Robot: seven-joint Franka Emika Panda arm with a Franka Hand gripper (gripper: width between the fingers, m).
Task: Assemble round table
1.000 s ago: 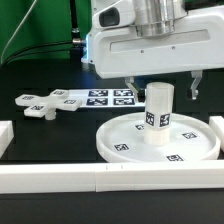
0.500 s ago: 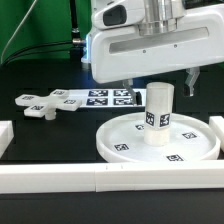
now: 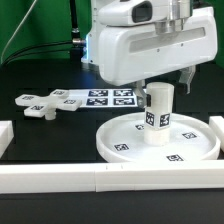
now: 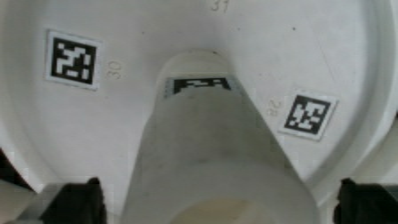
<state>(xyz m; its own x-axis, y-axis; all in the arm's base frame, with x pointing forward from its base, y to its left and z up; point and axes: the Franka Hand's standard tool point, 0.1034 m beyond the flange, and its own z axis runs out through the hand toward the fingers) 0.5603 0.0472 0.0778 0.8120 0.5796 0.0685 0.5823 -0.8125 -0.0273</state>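
The round disc (image 3: 125, 146) lies flat on the table with the thick leg (image 3: 158, 118) standing upright on its hub. My gripper (image 3: 166, 90) hangs directly over the leg's top, jaws open, one finger on each side of the upper end. In the wrist view the leg (image 4: 214, 140) runs up the middle between my two dark fingertips (image 4: 80, 202), with a gap on each side, and my gripper (image 4: 222, 202) holds nothing. The disc (image 4: 107, 110) with its markers lies beneath. The cross-shaped piece (image 3: 44, 103) lies loose at the exterior view's left.
The marker board (image 3: 106, 97) lies flat behind the disc. Long white border bars run along the front (image 3: 100, 182), the exterior view's left (image 3: 5, 136) and right (image 3: 215, 124). Black cables hang at the back left.
My hand has turned in place above the leg. The leg, disc and cross-shaped piece have not moved.
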